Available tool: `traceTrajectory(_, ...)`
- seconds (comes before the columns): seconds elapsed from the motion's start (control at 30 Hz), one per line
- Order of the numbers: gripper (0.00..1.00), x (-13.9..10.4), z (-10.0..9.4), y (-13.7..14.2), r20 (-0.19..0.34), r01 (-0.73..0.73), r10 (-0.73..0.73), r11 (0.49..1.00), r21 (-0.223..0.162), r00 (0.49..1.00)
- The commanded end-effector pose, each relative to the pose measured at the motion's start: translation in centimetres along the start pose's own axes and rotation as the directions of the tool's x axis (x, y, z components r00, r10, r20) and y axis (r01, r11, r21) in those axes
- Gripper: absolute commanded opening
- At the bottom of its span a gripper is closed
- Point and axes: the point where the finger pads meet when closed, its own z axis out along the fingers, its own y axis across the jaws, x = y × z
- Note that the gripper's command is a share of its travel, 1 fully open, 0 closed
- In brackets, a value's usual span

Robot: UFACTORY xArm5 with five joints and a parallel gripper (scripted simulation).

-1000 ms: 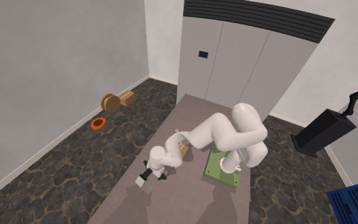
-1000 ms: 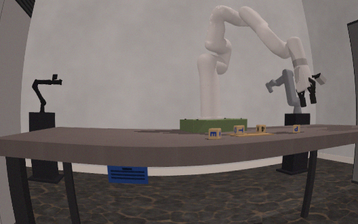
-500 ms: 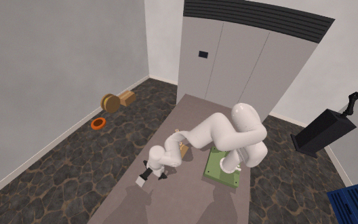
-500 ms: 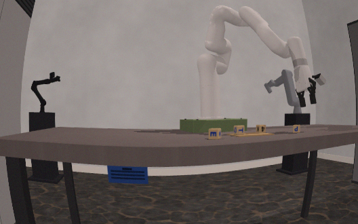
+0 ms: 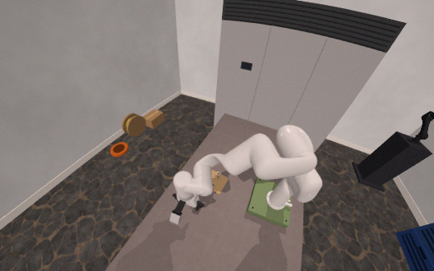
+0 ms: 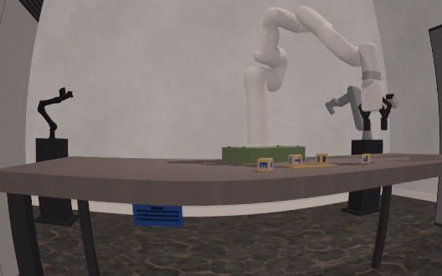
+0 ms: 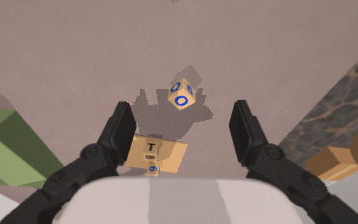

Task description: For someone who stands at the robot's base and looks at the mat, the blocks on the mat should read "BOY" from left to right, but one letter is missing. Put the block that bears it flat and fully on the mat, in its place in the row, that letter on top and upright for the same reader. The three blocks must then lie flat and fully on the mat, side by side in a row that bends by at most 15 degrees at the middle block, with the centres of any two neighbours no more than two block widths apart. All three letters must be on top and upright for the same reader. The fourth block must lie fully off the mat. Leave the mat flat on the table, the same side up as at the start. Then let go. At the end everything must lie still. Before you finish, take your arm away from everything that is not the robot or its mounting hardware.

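Observation:
My gripper is open and empty, hanging well above the table. Below and a little ahead of it a wooden block lies on the bare table off the mat, with a blue O on the faces I see. The thin tan mat lies nearer the robot's base. Two blocks stand on it. One block shows a T on one side in the wrist view. The other block has a letter I cannot read. A fourth block lies off the mat.
The green base plate holds the arm at one table edge. The table edge runs close to the right of the O block. A small robot arm on a black pedestal rises behind the table.

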Motion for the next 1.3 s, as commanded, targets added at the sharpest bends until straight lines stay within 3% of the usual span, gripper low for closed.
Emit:
traceTrajectory(0.0,1.0,-1.1,-0.3,-0.1,0.02,0.109,-0.111,0.991,0.077,0.994)
traceTrajectory(0.1,1.0,-1.7,-0.4,-0.3,0.022,0.159,-0.162,0.981,0.112,0.986)
traceTrajectory(0.17,1.0,-1.7,-0.4,-0.3,0.022,0.159,-0.162,0.981,0.112,0.986)
traceTrajectory(0.2,1.0,-2.2,-0.5,-0.4,0.02,0.207,-0.212,0.967,0.147,0.977)
traceTrajectory(0.67,1.0,-4.8,-1.6,-1.5,-0.04,0.413,-0.422,0.861,0.298,0.906)
traceTrajectory(0.73,1.0,-4.8,-1.6,-1.5,-0.04,0.413,-0.422,0.861,0.298,0.906)
traceTrajectory(0.77,1.0,-5.4,-2.0,-1.8,-0.063,0.456,-0.462,0.828,0.327,0.885)
traceTrajectory(1.27,1.0,-7.8,-3.8,-3.2,-0.21,0.631,-0.608,0.649,0.425,0.766)
